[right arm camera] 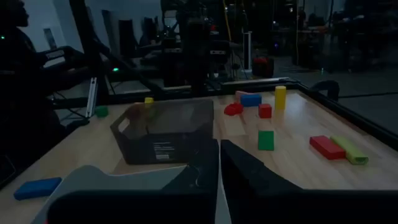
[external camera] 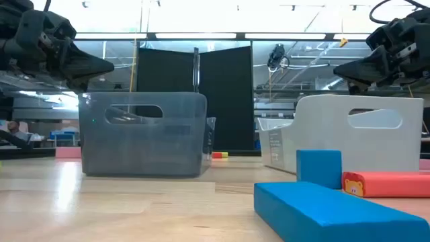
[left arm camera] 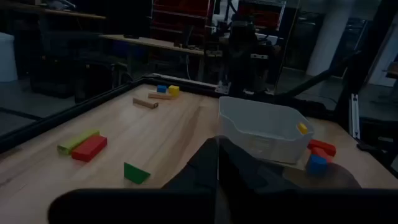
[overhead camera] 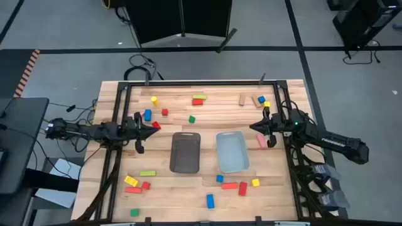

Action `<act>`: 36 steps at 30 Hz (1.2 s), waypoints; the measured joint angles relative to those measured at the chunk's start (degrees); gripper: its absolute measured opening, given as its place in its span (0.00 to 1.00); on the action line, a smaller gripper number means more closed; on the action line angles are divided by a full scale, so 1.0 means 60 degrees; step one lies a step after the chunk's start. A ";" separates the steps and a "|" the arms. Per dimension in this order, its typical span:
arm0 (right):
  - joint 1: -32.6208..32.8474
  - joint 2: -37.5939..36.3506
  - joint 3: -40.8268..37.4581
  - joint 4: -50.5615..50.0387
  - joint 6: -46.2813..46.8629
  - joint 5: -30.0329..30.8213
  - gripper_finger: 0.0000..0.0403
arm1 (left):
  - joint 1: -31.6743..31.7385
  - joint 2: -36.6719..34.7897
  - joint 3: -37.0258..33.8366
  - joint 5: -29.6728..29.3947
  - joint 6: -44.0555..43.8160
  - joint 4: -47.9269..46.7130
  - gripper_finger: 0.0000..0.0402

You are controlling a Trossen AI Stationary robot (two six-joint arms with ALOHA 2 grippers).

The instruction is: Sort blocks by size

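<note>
The bench (overhead camera: 207, 191) is a wooden top framed by dark rails, and it carries everything in the job. At its middle sit 2 trays side by side, the dark grey tray (overhead camera: 186, 152) toward the left arm and the pale tray (overhead camera: 232, 151) toward the right arm. That central spot looks chosen so either arm can reach a tray, probably 1 tray for each block size. Both appear empty in the high view.

The 2 arms come in from opposite sides and hang above the bench, pointing inward at the trays. The left claw (overhead camera: 154, 133) hovers just beside the dark grey tray, clenched on nothing. The right claw (overhead camera: 254, 127) hovers just beside the pale tray, also clenched and empty. This mirrored pose reads as a waiting stance, so sorting seems not yet begun.

The blocks (overhead camera: 198, 100) lie scattered around the trays, none inside. Some sit along the far edge, such as a green and red pair and a tan bar (overhead camera: 242, 99). Others lie along the near edge, including a blue bar (overhead camera: 210, 201) and a yellow block (overhead camera: 130, 181). A pink block (overhead camera: 260, 140) rests just under the right arm.
</note>
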 joint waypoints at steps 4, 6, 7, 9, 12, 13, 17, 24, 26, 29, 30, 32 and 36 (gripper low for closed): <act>-0.0004 0.0000 0.0002 0.0002 0.0000 0.0004 0.07 | 0.0002 0.0000 0.0003 0.0000 0.0000 0.0003 0.06; -0.0001 0.0000 0.0004 0.0000 -0.0004 0.0001 0.07 | 0.0000 -0.0003 0.0001 -0.0002 0.0000 0.0001 0.06; -0.0004 0.0000 0.0003 0.0000 0.0000 0.0003 0.07 | 0.0000 0.0000 0.0000 -0.0001 -0.0001 0.0000 0.06; -0.0003 0.0000 0.0004 0.0002 -0.0002 0.0003 0.07 | 0.0002 -0.0003 0.0003 0.0000 -0.0002 0.0000 0.06; -0.0001 0.0001 0.0004 0.0001 0.0000 0.0003 0.07 | -0.0001 0.0000 0.0001 -0.0002 0.0001 0.0000 0.06; -0.0001 0.0001 0.0003 0.0003 0.0000 0.0003 0.07 | 0.0002 -0.0003 0.0003 0.0000 0.0002 0.0003 0.06; 0.0000 0.0000 0.0004 0.0000 0.0000 0.0000 0.07 | -0.0002 -0.0001 0.0001 0.0000 0.0002 0.0000 0.06; -0.0003 0.0000 0.0004 0.0001 0.0000 0.0003 0.07 | 0.0002 -0.0001 0.0000 0.0000 -0.0002 0.0003 0.06; -0.0002 0.0004 0.0003 0.0002 -0.0002 0.0002 0.07 | 0.0000 0.0000 0.0003 0.0000 0.0002 0.0000 0.06; -0.0001 0.0000 0.0001 0.0004 0.0000 0.0001 0.07 | 0.0001 -0.0002 0.0002 -0.0002 0.0000 0.0000 0.06; -0.0003 0.0000 0.0004 0.0001 -0.0001 0.0003 0.07 | 0.0002 -0.0003 0.0001 0.0000 0.0001 0.0001 0.06; -0.0003 0.0004 0.0004 0.0001 0.0000 0.0001 0.07 | -0.0002 0.0000 0.0000 0.0000 -0.0002 0.0000 0.06; -0.0004 0.0000 0.0004 0.0000 0.0000 0.0004 0.07 | 0.0001 -0.0002 0.0000 0.0000 -0.0001 0.0257 0.06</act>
